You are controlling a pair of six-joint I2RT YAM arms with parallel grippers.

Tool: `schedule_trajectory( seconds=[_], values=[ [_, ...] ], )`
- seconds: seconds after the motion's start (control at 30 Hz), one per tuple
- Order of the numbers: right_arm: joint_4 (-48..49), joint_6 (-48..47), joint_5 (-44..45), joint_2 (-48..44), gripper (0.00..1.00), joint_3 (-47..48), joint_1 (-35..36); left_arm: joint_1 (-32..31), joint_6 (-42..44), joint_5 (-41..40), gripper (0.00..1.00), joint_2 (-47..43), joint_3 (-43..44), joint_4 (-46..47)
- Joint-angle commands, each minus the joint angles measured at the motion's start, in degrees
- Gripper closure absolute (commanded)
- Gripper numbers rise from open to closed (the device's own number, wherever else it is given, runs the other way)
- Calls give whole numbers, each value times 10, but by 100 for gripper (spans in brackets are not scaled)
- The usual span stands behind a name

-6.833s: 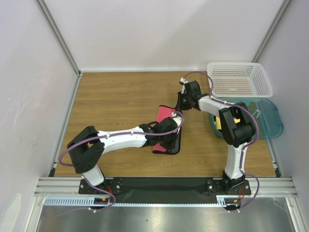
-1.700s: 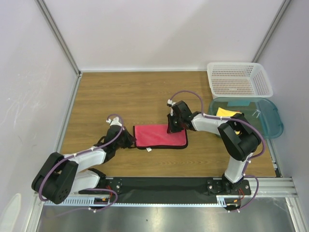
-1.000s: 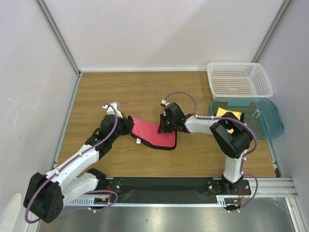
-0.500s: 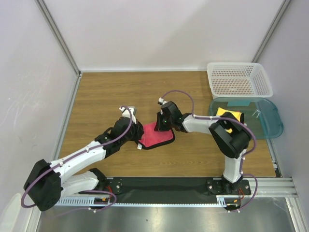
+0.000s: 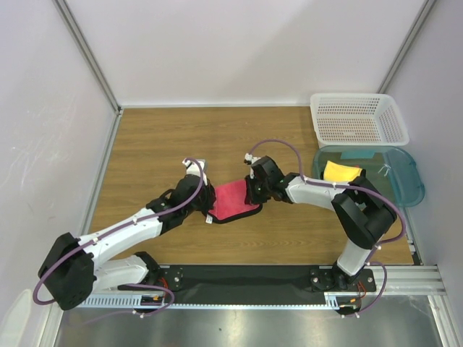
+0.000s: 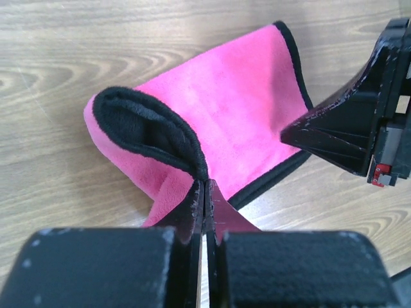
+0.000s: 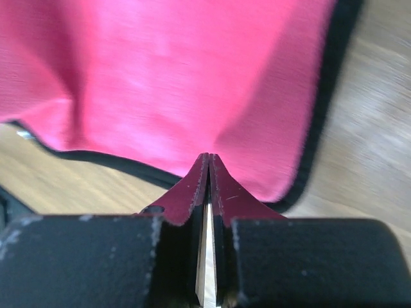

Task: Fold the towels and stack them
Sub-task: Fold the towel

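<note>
Pink-red towel (image 5: 233, 201) lies near the middle of the wooden bench (image 5: 159, 144) in the overhead view, bunched between the two arms. The left fingers (image 5: 209, 207) meet its left side and the right fingers (image 5: 251, 191) meet its near right corner. Well off to the right, a yellow towel (image 5: 341, 172) sits inside the teal tub (image 5: 409, 182), and the white basket (image 5: 358, 119) stands just beyond the tub at the far right corner.

From the left wrist, the left fingers (image 6: 204, 192) are clenched tight on the pink-red towel (image 6: 244, 109), pinching its near edge. That edge curls up and over, so the black back shows as a rounded fold at the left, while the rest of the cloth rests flat on the bench (image 6: 96, 38) with its black edging along the right side. The right fingers (image 6: 321, 131) come in from the right, their tip touching the towel's right border.

From the right wrist, the right fingers (image 7: 207, 170) are pressed together on the pink-red towel (image 7: 173, 64), near the black-edged border. The cloth spreads away from them, slightly rippled, with bench (image 7: 379, 160) showing to the right.
</note>
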Motion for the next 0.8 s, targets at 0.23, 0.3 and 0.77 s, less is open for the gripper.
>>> schedule_trajectory(
  seconds=[0.23, 0.3, 0.77],
  values=[
    [14, -11, -19, 42, 98, -2, 6, -4, 13, -23, 100, 7, 48, -10],
    [24, 0, -28, 49, 98, -4, 12, -4, 21, -24, 100, 2, 50, -6],
    [92, 95, -40, 84, 100, 7, 58, 1, 36, 13, 100, 13, 60, -21]
  ],
)
